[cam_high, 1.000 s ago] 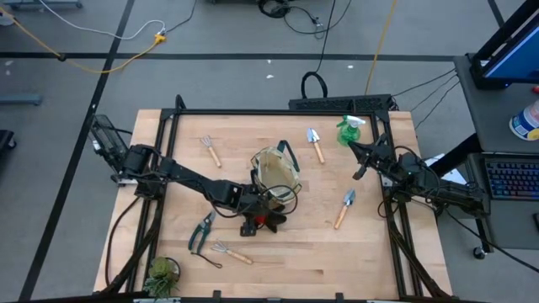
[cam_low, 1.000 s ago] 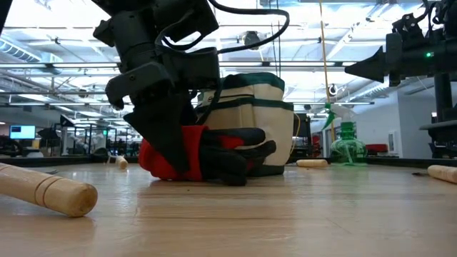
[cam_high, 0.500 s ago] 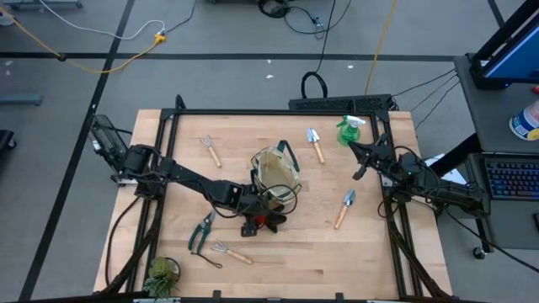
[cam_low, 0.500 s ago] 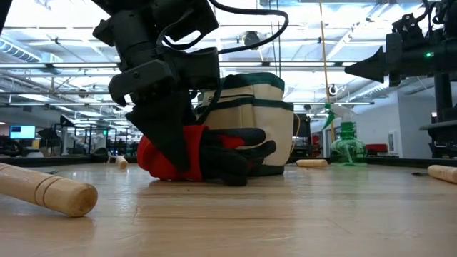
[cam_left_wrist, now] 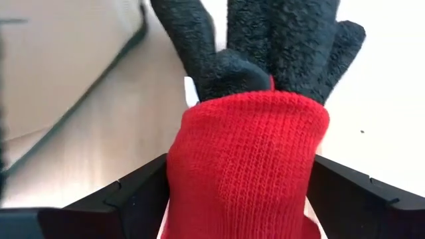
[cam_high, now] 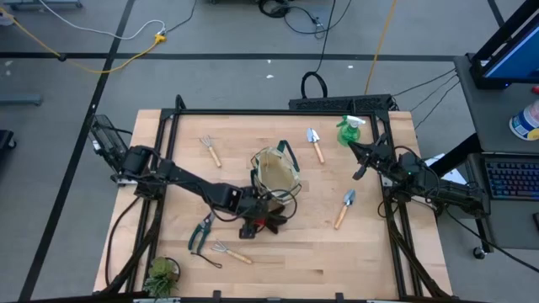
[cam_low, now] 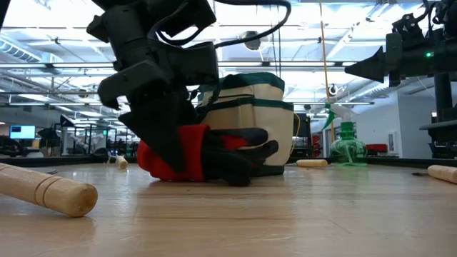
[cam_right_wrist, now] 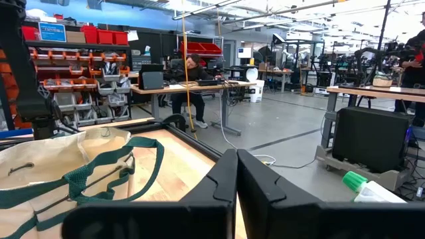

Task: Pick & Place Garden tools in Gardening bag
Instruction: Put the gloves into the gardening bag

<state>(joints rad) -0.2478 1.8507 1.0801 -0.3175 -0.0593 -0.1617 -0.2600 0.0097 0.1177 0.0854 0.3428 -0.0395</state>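
Note:
The red-and-black gloves (cam_high: 268,222) lie on the table just in front of the gardening bag (cam_high: 276,172), a beige tote with green trim that stands upright. My left gripper (cam_low: 166,146) is down at the gloves and shut on their red cuff end; in the left wrist view (cam_left_wrist: 246,199) the cuff fills the gap between the fingers. My right gripper (cam_high: 357,160) is shut and empty, held above the table's right side near the green spray bottle (cam_high: 348,130). My left gripper pinches the gloves' red knit cuff (cam_left_wrist: 247,153) between its two fingers (cam_left_wrist: 136,196), one on each side. The fingers come from above, slanting down from the table's left. The gloves lie on the table, their black fingers (cam_low: 246,153) pointing toward the table's right, against the bag.
A fork rake (cam_high: 209,150) and a trowel (cam_high: 316,144) lie at the far side, and another trowel (cam_high: 344,208) at the right. Pruners (cam_high: 200,233) and a second fork rake (cam_high: 229,252) lie near left, and a potted plant (cam_high: 160,273) stands at the near left corner.
My left gripper has hardly moved, staying on the gloves' cuff. The gloves stay on the table beside the bag.

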